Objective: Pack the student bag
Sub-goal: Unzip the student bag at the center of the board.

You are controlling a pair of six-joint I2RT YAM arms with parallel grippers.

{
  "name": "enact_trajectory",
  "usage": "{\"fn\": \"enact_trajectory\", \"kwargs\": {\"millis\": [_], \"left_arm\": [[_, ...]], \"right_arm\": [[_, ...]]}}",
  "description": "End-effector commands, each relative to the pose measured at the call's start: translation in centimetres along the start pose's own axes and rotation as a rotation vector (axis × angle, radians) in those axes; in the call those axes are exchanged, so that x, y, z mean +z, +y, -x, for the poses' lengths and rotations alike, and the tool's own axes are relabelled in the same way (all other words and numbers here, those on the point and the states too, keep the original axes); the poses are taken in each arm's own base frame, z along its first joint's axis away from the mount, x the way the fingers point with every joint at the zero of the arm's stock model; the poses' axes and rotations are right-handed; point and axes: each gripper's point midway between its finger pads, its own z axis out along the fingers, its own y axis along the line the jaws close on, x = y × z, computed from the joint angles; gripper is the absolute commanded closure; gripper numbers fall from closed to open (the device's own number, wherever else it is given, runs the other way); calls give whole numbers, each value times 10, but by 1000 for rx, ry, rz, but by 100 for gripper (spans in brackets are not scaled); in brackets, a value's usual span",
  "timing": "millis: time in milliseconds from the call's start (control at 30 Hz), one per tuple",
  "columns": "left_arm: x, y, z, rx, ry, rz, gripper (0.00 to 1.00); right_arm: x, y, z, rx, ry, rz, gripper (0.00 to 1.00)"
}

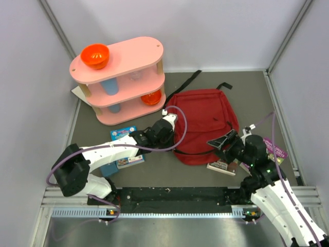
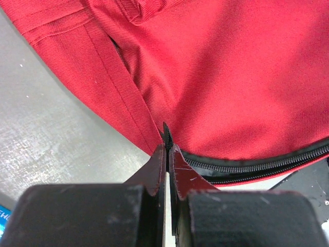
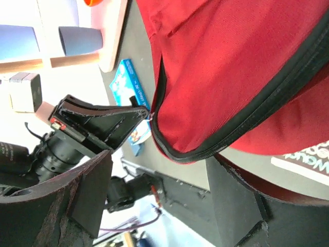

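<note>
1. The backpack [image 1: 205, 121] lies flat at the centre of the top view
2. The left gripper [image 2: 167, 146] is clenched on its zip edge [image 2: 257, 162], probably to steady the opening
3. The right gripper [image 3: 162, 172] has its jaws spread wide beside that edge, grasping nothing

Dark red student bag [image 3: 231, 62] fills the upper frame, its black zip [image 3: 288, 72] curving along its edge. The right hand [image 3: 162, 167] holds its two dark fingers spread wide. The left hand [image 3: 103, 126] touches the bag's left edge. Behind it, a blue book [image 3: 125, 77] and a pink shelf [image 3: 110, 36] sit on the grey desk [image 3: 136, 41].
</note>
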Motion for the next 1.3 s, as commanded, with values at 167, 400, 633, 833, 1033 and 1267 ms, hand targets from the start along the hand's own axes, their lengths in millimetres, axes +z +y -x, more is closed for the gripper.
{"fn": "enact_trajectory", "kwargs": {"millis": [167, 400, 633, 833, 1033, 1267], "left_arm": [[-10, -28, 14, 32, -45, -105, 100], [-15, -31, 14, 29, -54, -121, 100], [-24, -27, 12, 52, -65, -120, 100], [-31, -15, 14, 64, -94, -67, 100], [-31, 25, 24, 65, -156, 105, 100], [-9, 52, 59, 10, -178, 154, 100]], "right_arm": [[17, 19, -58, 266, 118, -62, 26], [52, 25, -67, 310, 33, -91, 26], [83, 28, -56, 422, -68, -101, 64], [71, 20, -16, 260, -210, -127, 100], [35, 2, 15, -9, -232, -165, 100], [23, -21, -16, -95, -76, -141, 100]]}}
